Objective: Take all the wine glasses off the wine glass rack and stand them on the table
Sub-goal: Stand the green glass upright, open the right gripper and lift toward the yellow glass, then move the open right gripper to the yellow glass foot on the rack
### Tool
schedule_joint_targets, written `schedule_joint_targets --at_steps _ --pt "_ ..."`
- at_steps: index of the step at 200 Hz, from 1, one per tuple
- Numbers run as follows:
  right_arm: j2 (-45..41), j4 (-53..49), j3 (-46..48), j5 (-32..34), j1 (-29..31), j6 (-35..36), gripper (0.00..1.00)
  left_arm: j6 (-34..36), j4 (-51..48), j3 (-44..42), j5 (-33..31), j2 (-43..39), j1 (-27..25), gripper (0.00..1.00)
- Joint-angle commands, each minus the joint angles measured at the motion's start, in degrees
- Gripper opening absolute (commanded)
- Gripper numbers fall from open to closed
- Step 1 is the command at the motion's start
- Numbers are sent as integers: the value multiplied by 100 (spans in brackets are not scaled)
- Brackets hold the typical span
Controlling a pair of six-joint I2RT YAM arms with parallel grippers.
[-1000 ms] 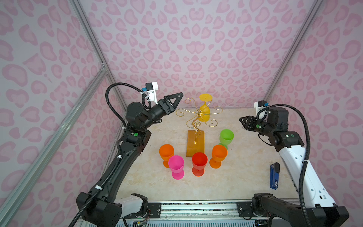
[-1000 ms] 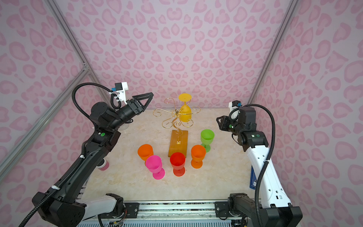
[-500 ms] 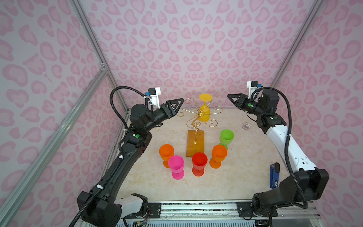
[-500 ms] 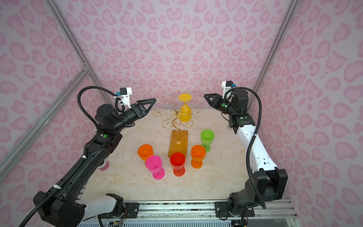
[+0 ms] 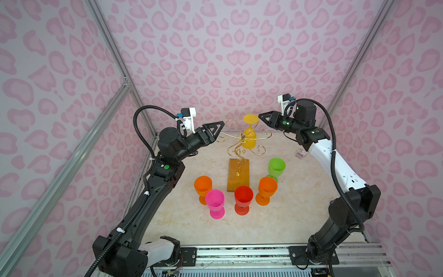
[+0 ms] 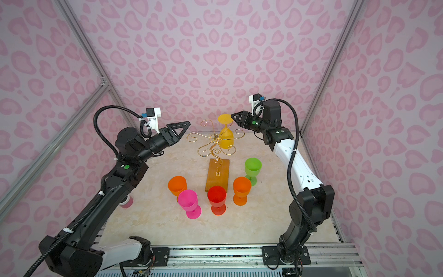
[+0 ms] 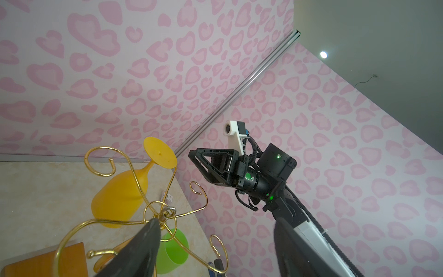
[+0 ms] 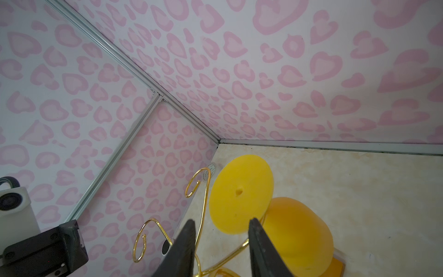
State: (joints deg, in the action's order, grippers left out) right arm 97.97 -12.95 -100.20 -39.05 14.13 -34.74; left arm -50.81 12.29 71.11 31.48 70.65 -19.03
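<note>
The gold wire wine glass rack (image 5: 238,176) stands on its wooden base. The yellow wine glass (image 5: 249,141) hangs upside down from a rear arm. The left gripper (image 5: 220,124) hovers beside the rack, fingers wide apart and empty. The right gripper (image 5: 261,116) is just beside the glass's foot, fingers partly apart, holding nothing.
</note>
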Motion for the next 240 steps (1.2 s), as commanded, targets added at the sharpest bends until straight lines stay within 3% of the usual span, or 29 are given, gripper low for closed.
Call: schedule_joint_targets --at_steps 1,240 --pt "105 -159 -149 161 47 262 38 119 25 25 -31 -52 13 77" --pt "578 -277 -533 143 206 266 39 448 -350 96 -103 46 81 77"
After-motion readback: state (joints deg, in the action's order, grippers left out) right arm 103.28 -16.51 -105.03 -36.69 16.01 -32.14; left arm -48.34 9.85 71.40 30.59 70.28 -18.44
